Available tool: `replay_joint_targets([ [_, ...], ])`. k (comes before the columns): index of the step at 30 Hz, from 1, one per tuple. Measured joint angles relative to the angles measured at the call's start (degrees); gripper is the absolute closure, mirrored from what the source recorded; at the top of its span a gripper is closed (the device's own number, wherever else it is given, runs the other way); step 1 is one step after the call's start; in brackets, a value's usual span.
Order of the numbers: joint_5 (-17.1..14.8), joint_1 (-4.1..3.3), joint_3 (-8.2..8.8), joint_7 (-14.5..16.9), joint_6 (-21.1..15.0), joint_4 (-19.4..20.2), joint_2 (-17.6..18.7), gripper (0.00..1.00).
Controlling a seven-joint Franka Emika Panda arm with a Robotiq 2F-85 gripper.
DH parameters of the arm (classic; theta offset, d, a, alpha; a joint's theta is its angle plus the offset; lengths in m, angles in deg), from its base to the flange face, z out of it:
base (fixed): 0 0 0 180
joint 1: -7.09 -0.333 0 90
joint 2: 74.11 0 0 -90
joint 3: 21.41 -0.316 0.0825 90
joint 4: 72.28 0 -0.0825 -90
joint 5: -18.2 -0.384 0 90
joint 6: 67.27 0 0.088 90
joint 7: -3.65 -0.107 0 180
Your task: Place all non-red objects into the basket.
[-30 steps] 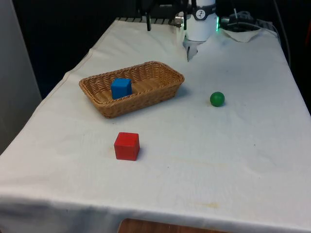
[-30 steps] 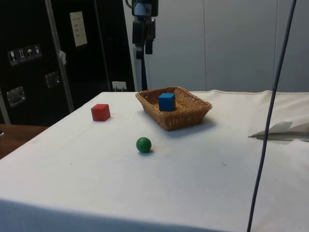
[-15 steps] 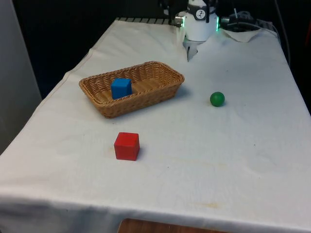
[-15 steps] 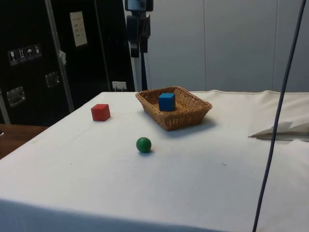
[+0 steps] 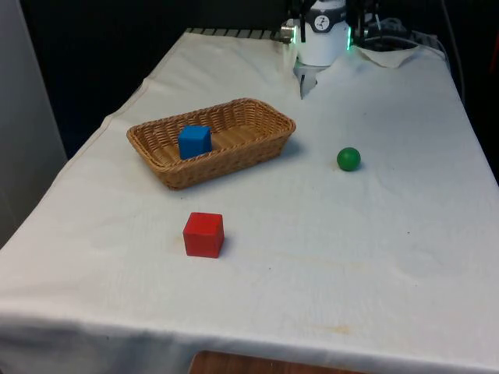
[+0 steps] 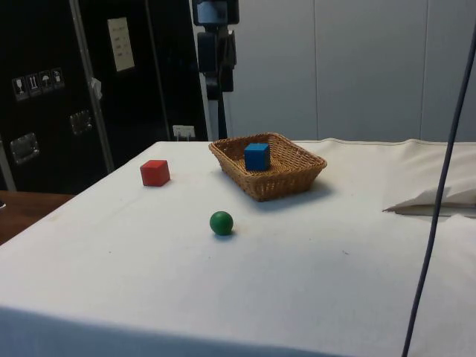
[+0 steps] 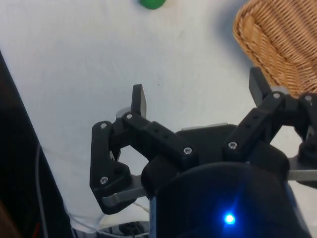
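A green ball (image 5: 348, 159) lies on the white cloth at the front view's right, apart from the wicker basket (image 5: 257, 109). A blue cube (image 5: 194, 142) sits inside the basket. A red cube (image 5: 203, 234) rests on the cloth nearer the front edge. In the side view my gripper (image 6: 215, 91) hangs high above the table, on the green ball's side of the basket (image 6: 297, 175). The wrist view has the gripper (image 7: 198, 91) open with nothing between its fingers, the green ball (image 7: 152, 3) ahead of it and the basket (image 7: 277, 44) off to one side.
A crumpled white sheet (image 5: 398, 54) lies at the table's far end near the robot base. A dark cable (image 6: 440, 186) hangs across the side view's right. The cloth's edges drop off on both sides.
The gripper has swung at height towards the front view's right, from over the basket's side to above the table near the green ball. The objects have not moved.
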Motion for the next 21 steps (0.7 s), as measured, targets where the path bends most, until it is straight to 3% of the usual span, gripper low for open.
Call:
replay_joint_targets([
  [6,0.5,0.0,-2.69,-2.5,-1.8,0.5,2.2,0.0],
  [9,0.6,0.0,-2.98,-2.8,-2.1,0.5,2.6,0.0],
  [21,0.9,0.0,-7.1,-6.6,-6.0,0.7,7.0,0.0],
])
